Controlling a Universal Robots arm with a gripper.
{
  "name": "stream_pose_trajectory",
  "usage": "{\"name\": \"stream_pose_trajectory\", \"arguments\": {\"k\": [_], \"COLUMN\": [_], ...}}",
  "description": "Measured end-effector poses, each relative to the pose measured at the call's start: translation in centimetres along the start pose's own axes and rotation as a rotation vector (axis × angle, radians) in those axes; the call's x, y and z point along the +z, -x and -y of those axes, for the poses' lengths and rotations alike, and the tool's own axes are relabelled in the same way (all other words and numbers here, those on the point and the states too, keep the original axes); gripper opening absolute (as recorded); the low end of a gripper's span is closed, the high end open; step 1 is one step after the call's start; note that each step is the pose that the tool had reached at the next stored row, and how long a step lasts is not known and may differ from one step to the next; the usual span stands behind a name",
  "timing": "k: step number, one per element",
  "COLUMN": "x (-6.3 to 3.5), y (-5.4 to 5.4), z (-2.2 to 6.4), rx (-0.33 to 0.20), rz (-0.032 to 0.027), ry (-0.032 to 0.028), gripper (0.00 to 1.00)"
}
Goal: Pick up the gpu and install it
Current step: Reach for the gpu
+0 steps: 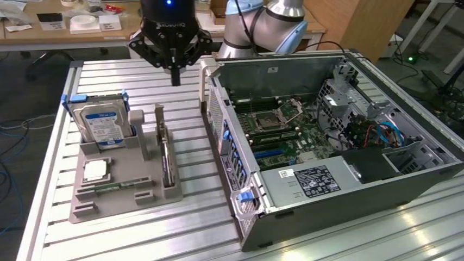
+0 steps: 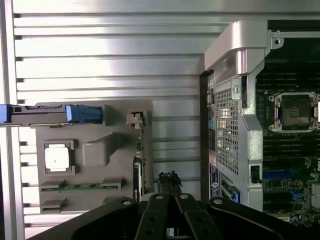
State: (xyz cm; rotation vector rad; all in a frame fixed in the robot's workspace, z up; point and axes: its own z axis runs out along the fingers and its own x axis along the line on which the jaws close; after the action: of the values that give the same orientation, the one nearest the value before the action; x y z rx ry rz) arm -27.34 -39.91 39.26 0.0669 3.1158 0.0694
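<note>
The gpu (image 1: 167,159) is a thin dark card standing on edge in the slot on the grey holder's (image 1: 123,201) side nearest the computer case. In the wrist view the gpu (image 2: 141,157) is a slim dark line along the holder's (image 2: 95,150) edge. My black gripper (image 1: 175,81) hangs above the slatted table beyond the holder's far end, well clear of the card. Its fingers are shut together with nothing between them. In the wrist view the gripper (image 2: 169,176) is beside the gpu, over bare table between the holder and the case.
The holder also carries a silver hard drive with a blue label (image 1: 104,124), a square processor chip (image 1: 95,171) and a short green memory stick (image 1: 116,187). The open computer case (image 1: 326,141) lies at the exterior view's right, motherboard (image 1: 279,133) exposed. A bench with clutter stands behind.
</note>
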Motion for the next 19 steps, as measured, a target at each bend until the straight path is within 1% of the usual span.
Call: {"name": "stream_pose_trajectory", "arguments": {"k": [4,8,19], "x": [-0.02,-0.04,-0.11], "y": [-1.0,-1.7,-3.2], "z": [0.04,0.16,1.15], "rx": [-0.01,-0.024,-0.054], "rz": [-0.0005,-0.0011,-0.0024], "ry": [0.0003,0.0006,0.0013], "gripper": [0.11,0.11,0.11]}}
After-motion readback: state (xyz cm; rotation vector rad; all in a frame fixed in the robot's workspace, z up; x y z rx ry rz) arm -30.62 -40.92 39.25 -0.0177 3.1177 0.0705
